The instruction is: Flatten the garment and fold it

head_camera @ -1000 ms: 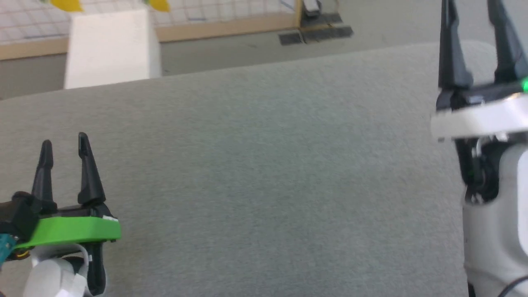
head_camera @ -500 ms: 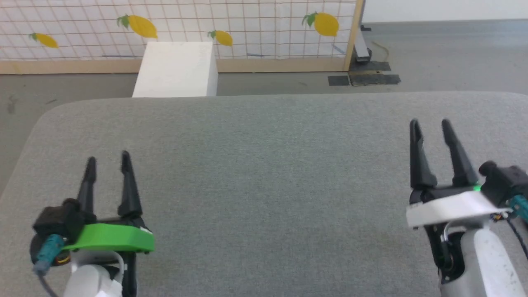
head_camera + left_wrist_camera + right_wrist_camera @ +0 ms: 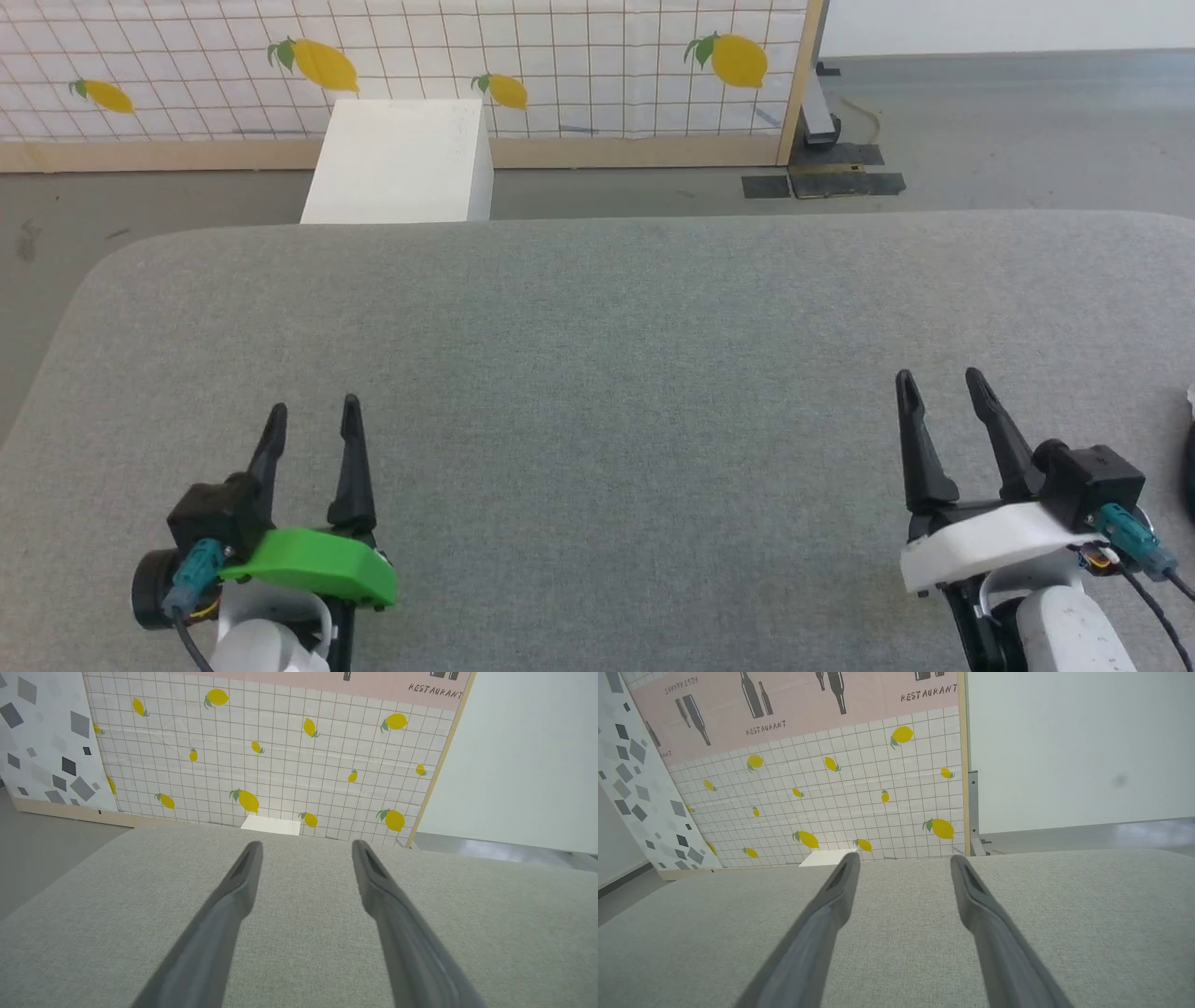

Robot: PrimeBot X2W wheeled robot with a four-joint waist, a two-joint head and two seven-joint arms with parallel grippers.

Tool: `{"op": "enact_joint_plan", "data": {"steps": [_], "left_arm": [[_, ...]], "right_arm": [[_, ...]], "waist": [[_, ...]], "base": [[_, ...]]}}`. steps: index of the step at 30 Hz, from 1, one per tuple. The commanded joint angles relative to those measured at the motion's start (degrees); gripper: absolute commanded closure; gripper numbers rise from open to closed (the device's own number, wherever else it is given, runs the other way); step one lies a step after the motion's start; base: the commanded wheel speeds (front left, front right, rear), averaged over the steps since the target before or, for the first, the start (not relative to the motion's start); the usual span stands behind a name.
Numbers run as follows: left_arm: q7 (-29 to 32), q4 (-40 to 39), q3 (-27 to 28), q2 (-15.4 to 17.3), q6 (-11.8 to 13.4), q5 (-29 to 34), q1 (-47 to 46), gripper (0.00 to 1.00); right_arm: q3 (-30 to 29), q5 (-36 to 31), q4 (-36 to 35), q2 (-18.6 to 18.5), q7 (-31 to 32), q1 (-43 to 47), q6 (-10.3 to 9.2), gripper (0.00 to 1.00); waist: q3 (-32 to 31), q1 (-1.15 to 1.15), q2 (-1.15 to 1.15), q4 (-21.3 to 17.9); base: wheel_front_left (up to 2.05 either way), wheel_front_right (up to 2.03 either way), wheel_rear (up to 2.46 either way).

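The grey padded table (image 3: 597, 373) lies bare in front of me. At the far right edge of the head view a small white sliver (image 3: 1190, 396) with a dark patch below it peeks in; too little shows to tell whether it is the garment. My left gripper (image 3: 314, 404) hovers over the table's near left, open and holding nothing. My right gripper (image 3: 938, 373) hovers over the near right, also open and holding nothing. In the left wrist view the left gripper (image 3: 306, 843) spreads its fingers over plain grey fabric. The right gripper (image 3: 904, 856) does the same in the right wrist view.
Beyond the table's far edge a white box (image 3: 397, 161) stands on the floor against a tiled screen printed with lemons (image 3: 560, 65). A wooden post and a dark metal foot (image 3: 822, 140) stand at the screen's right end. The table's corners are rounded.
The head camera swung and levelled out at first, bringing the whole table into view. Since then both grippers have drawn back toward me, staying open.
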Motion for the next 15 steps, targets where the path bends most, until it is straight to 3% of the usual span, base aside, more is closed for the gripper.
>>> {"op": "enact_joint_plan", "data": {"steps": [1, 6, 7, 15], "left_arm": [[-0.21, 0.36, 0.06, -0.60, -0.47, 0.85, -0.08, 0.00], [-0.21, 1.57, 0.36, -0.99, -1.55, 1.17, -0.66, 0.00], [0.04, 1.52, 0.19, -0.93, -1.31, 0.86, -0.08, 1.00], [0.56, 1.13, 0.10, -1.01, -1.21, 1.39, 0.12, 1.00]], "right_arm": [[0.26, -0.07, 0.01, 0.01, -0.33, 0.79, -0.08, 0.00], [0.38, 0.66, -0.22, 0.01, -0.34, 0.96, -0.08, 0.00], [0.26, 0.37, -0.09, -0.01, 0.03, 0.26, 0.00, 1.00], [0.23, -0.01, -0.53, -0.02, 0.50, 0.47, 0.00, 1.00]], "waist": [[0.13, 0.00, 0.00, -0.06], [0.47, 0.00, 0.00, -0.11], [0.47, 0.00, 0.00, -0.12], [0.39, 0.00, 0.00, -0.13]], "base": [[0.00, 0.00, 0.00], [0.00, 0.00, 0.00], [0.00, 0.00, 0.00], [0.00, 0.00, 0.00]]}}
